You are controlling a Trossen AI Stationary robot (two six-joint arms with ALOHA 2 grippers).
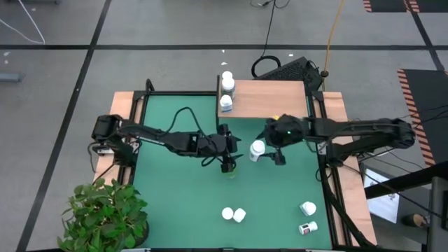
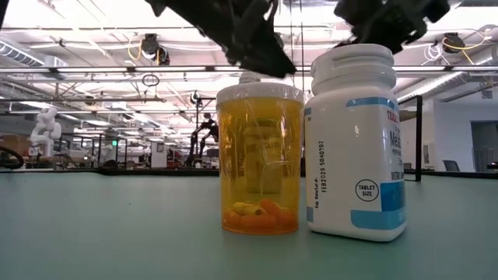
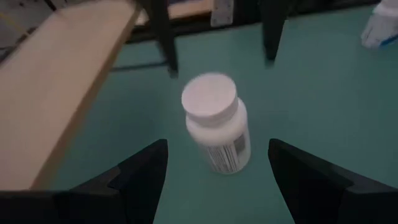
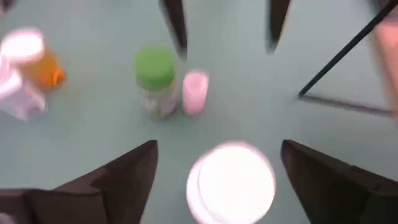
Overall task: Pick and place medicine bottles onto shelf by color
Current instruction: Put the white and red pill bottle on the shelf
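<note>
High view: both open end effectors flank a white bottle (image 1: 257, 149).

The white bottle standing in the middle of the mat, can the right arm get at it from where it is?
Probably yes. The right gripper hangs just above the white bottle, fingers spread to either side of its cap, and nothing stands between them. The left gripper waits close by but apart.
</note>
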